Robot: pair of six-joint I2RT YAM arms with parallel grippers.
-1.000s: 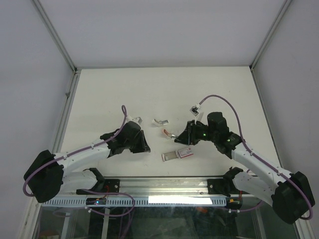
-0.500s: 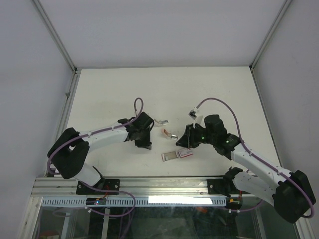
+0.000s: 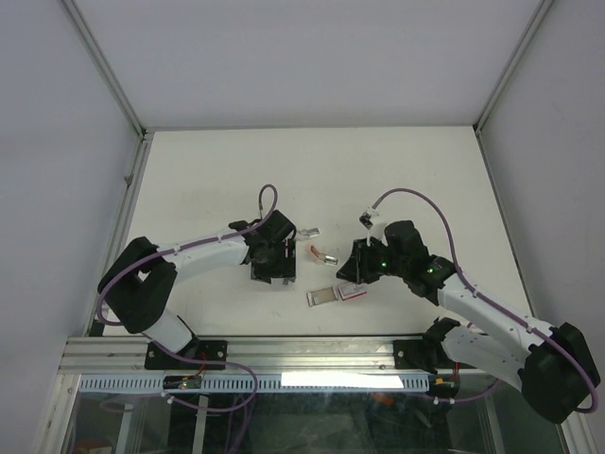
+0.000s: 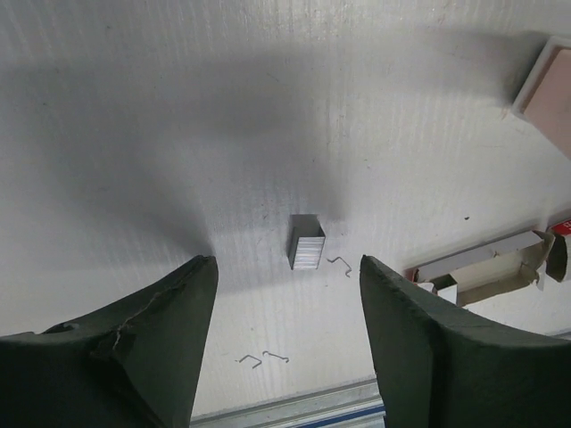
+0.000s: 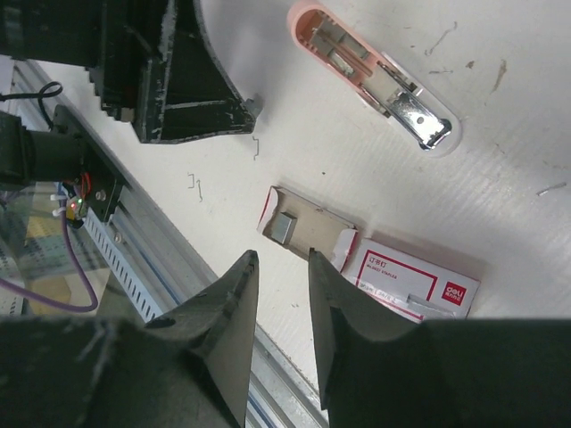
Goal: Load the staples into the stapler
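Observation:
A short silvery strip of staples (image 4: 305, 242) lies on the table just beyond my left gripper (image 4: 287, 260), which stands wide open and empty above it. The pink stapler (image 5: 375, 76) (image 3: 324, 253) lies opened, its metal channel facing up, between the two grippers. The red and white staple box (image 5: 412, 273) lies near the front edge, its greyish tray (image 5: 312, 223) slid out with a small block of staples (image 5: 285, 227) inside. My right gripper (image 5: 281, 254) hovers over the tray's end, its fingers narrowly apart with nothing between them.
Loose single staples (image 4: 264, 358) lie scattered near the metal front rail (image 4: 357, 403). A small silver metal piece (image 3: 307, 231) sits behind the stapler. My left gripper (image 3: 274, 260) and right gripper (image 3: 354, 270) stand close on either side of the stapler.
My left arm has swung right toward the middle of the table and its gripper has opened from shut. The right gripper has shifted slightly nearer the box.

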